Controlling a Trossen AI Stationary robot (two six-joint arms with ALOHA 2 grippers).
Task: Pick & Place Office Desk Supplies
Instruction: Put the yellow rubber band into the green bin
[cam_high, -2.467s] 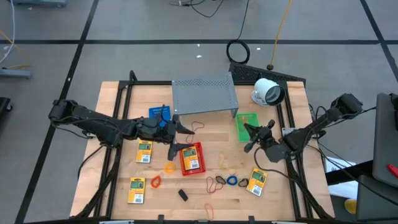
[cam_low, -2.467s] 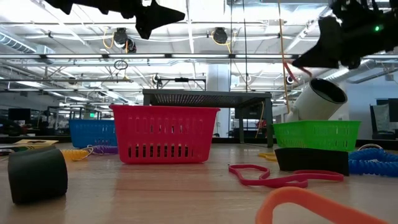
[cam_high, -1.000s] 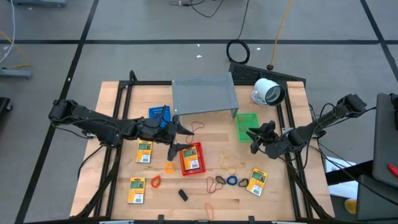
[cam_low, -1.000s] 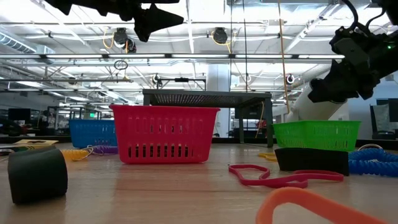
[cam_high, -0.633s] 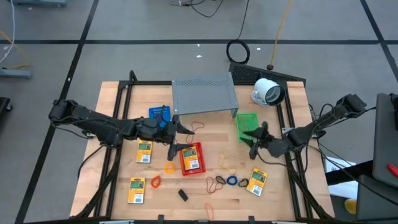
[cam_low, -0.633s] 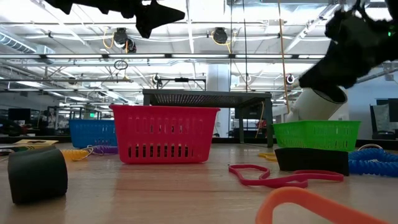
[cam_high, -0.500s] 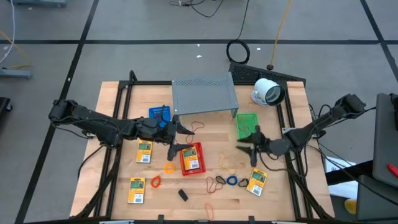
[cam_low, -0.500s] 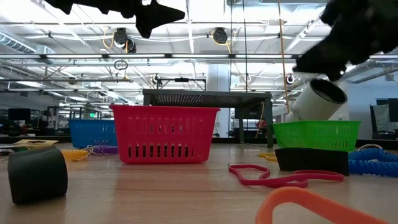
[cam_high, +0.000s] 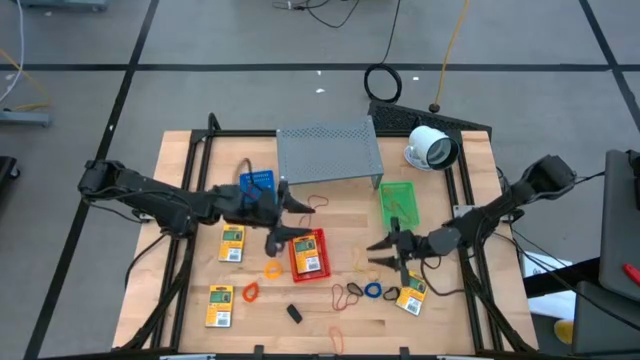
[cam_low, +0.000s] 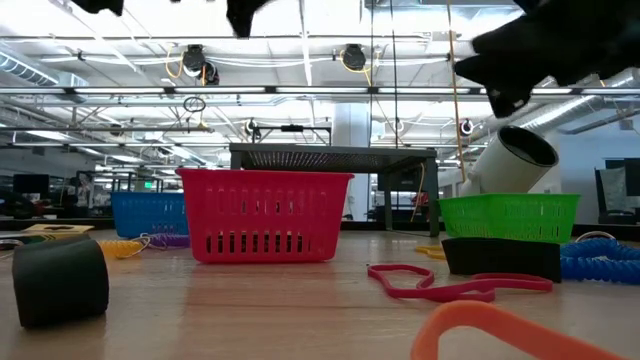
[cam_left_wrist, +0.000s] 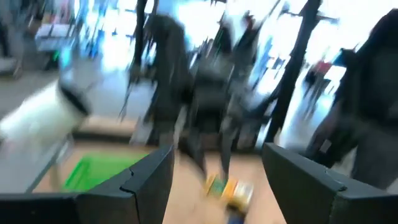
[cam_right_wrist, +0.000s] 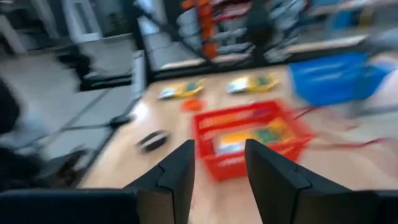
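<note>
Wooden bench (cam_high: 330, 215) carrying a grey perforated shelf (cam_high: 329, 153), white round device (cam_high: 431, 148), red basket (cam_high: 307, 254), blue basket (cam_high: 257, 183), green basket (cam_high: 398, 202) — plus yellow packets (cam_high: 220, 305), rubber-band loops (cam_high: 352, 293) and a black clip (cam_high: 295, 313).

Packet (cam_high: 309, 260) inside basket (cam_high: 306, 238), rubber bands (cam_high: 356, 292) right of it, shelf (cam_high: 329, 152) behind.

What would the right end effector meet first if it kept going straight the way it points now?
Probably the red basket: the right end effector points across the table toward it, though it seems raised, so it might pass above.
</note>
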